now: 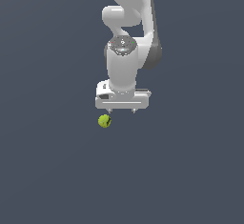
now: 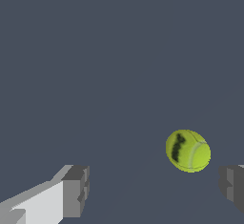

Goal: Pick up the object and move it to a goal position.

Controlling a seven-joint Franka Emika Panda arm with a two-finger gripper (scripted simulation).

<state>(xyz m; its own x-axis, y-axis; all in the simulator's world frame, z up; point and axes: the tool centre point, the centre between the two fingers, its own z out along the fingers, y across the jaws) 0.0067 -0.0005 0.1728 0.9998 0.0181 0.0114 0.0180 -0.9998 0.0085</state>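
Where the plain dark slate-blue counter (image 1: pixel 47 170) spreads flat and featureless, one small ball (image 1: pixel 105 121) rests on it, alone. It is round, yellow-green, with a matte look, and it bears a dark curved mark on one side. In the wrist view the ball (image 2: pixel 188 150) shows a thin pale seam line curving across it beside the ragged black mark.

Just above the ball in the exterior view hangs a single gripper (image 1: pixel 121 110), and the ball sits a little toward the exterior view's left of its middle, near the fingertip on that side. Ball and gripper are apart, not touching. The gripper is a wide, smooth white block, much broader than the ball, with two short fingertips poking down from its underside.

In the wrist view, two fingers (image 2: pixel 75 191) show as boxy grey pads with stepped, blocky faces; one is carried on a white bar. The jaws stand wide apart and have hold of nothing. The ball lies between the two pads, much closer to one than the other.

Above the gripper rises one arm (image 1: pixel 125 61), made of glossy white rounded segments with dark grey joints and a round metallic cap facing the camera.
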